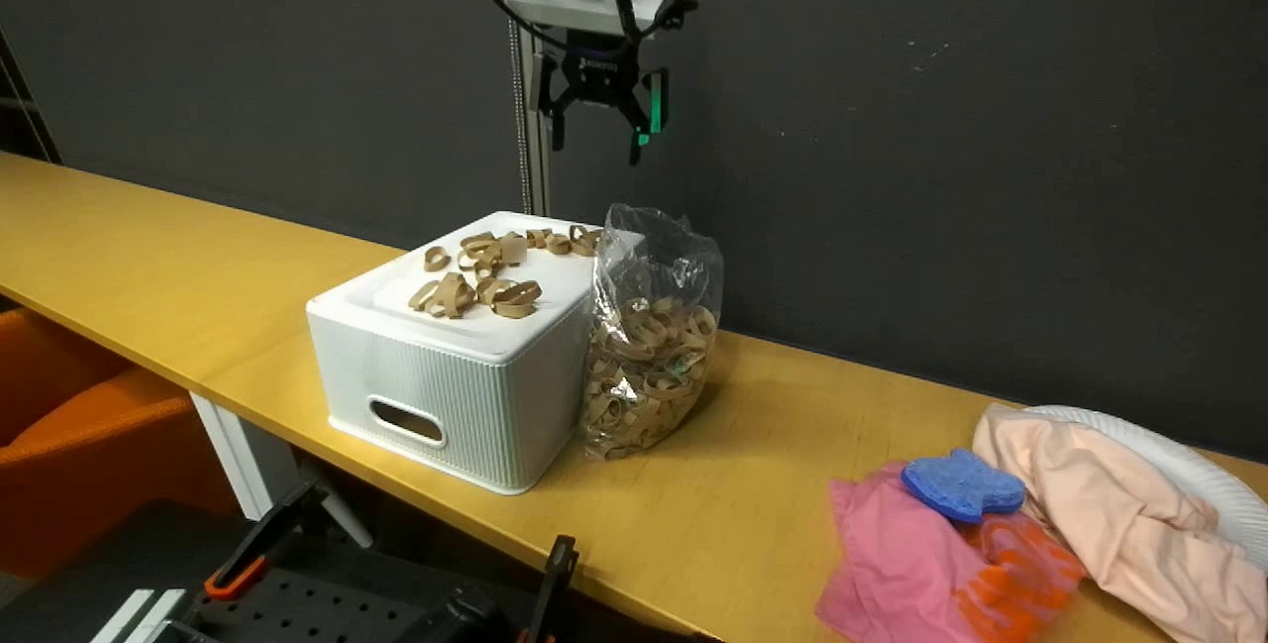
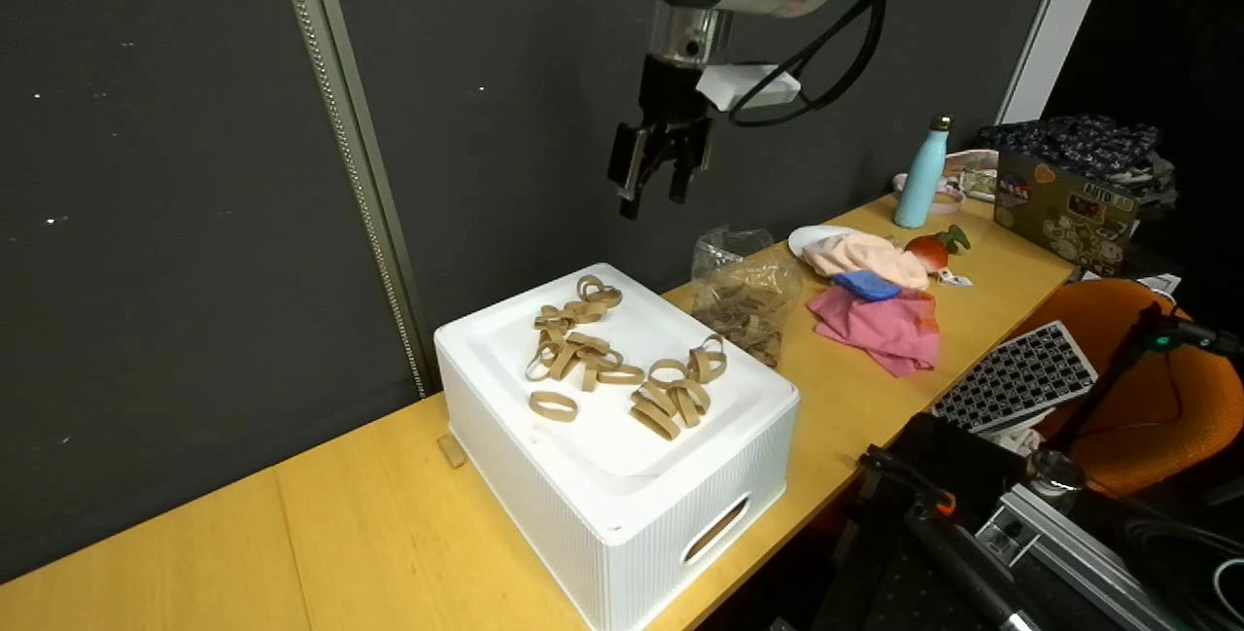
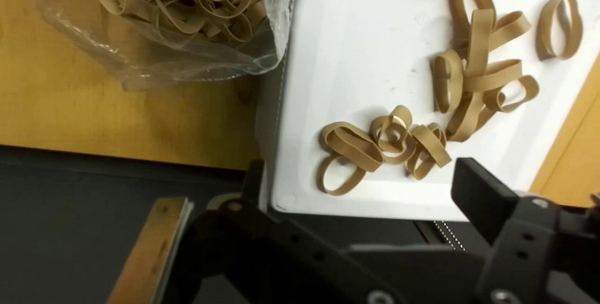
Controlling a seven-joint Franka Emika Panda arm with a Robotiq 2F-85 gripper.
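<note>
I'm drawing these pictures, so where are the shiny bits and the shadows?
In an exterior view, white glints show on the clear plastic bag; in the wrist view, the bag shines too, faint shadows lie beside the rubber bands on the white box, and the pincer looks nearly black.

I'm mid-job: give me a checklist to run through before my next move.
1. Jaws open and empty: ok.
2. Jaws clear of the white box: ok, they hang higher.
3. Clear bag upright beside the box: ok.
4. Bands on the box top separated: not ok, many overlap.
5. No strays on the table: not ok, a tan strip lies there.
6. Bag steady if bumped: cannot tell.
</note>
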